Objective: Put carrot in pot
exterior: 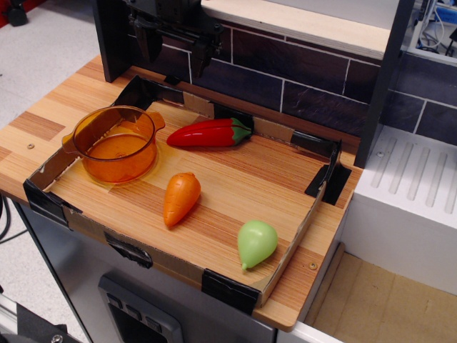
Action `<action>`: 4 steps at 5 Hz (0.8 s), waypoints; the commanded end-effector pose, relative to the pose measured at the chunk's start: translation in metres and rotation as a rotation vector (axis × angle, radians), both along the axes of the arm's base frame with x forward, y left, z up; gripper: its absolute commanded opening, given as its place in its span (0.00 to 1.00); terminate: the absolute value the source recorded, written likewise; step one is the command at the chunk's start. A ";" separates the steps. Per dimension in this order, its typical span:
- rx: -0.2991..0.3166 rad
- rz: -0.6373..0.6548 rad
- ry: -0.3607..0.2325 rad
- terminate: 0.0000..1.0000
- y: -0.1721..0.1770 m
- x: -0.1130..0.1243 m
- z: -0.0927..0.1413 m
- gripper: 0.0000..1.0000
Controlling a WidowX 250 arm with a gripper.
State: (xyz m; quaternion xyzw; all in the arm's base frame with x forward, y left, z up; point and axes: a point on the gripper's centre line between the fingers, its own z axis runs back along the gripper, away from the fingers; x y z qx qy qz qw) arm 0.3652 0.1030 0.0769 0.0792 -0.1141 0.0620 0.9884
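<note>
The orange toy carrot [180,198] lies on the wooden tray floor near the middle, narrow tip pointing toward the front left. The translucent amber pot [115,143] stands upright and empty at the tray's left, a short gap from the carrot. My gripper [175,50] hangs at the top of the view, above the tray's back edge, well behind both. Its two dark fingers stand apart with nothing between them.
A red chili pepper [208,133] with green stem lies behind the carrot. A pale green pear-shaped toy [255,243] lies at the front right. A low cardboard wall [300,229] with black tape rims the tray. A dark brick wall [307,78] stands behind; a white unit [410,207] is at right.
</note>
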 end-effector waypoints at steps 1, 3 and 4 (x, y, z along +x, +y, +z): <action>0.000 0.000 0.000 0.00 0.000 0.000 0.000 1.00; -0.144 -0.120 -0.053 0.00 -0.028 -0.037 0.042 1.00; -0.185 -0.179 -0.014 0.00 -0.036 -0.051 0.045 1.00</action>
